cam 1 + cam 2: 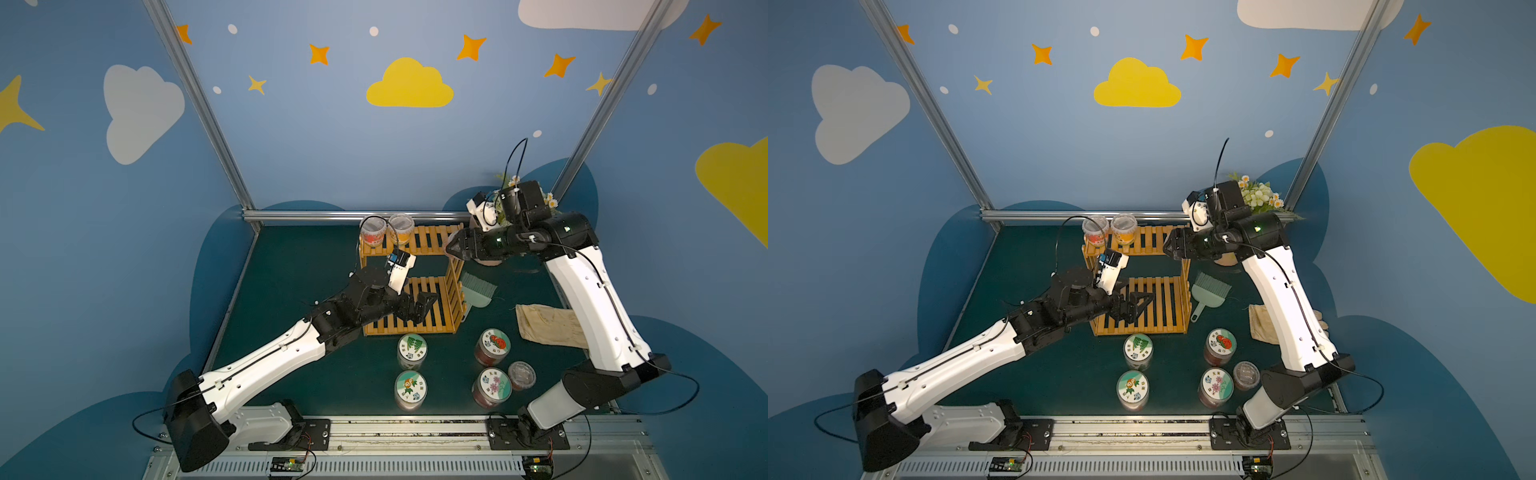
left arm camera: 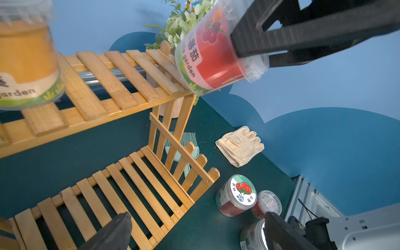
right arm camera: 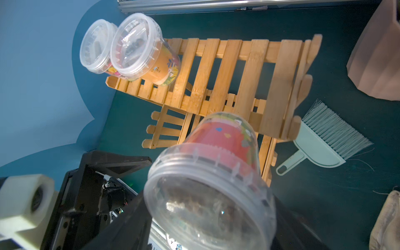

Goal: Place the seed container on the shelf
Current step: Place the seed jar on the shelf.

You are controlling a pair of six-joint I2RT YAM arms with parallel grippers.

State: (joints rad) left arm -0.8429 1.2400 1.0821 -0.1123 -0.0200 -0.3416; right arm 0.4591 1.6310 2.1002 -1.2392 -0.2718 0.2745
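Grip on the right side, and it looks solid: your right jaws are clamped across the seed container (image 2: 207,54), one finger on each side just under the clear lid. The red-labelled tub hangs tilted out ahead of those jaws, lid end toward the wrist and base toward the shelf (image 1: 428,239).

That base sits right at the near end of the top tier, by the corner post. I can't tell whether it is touching the slats.

Look further along the same tier, well away from your right jaws. Two more tubs stand side by side at the far end: the orange tub (image 3: 151,56) is nearer the jaws and the other tub (image 3: 95,43) is just beyond it.

Your left jaws are spread wide with nothing between them. They hover over the slats of the lower tier (image 2: 129,184), and the left arm (image 1: 266,361) reaches in from the front.

Down on the worktop (image 1: 311,270), outside the shelf and off to the side of the left jaws, stand the lidded jars (image 2: 237,195). A green brush (image 3: 329,138) and a cream glove (image 2: 240,145) lie below your right jaws.
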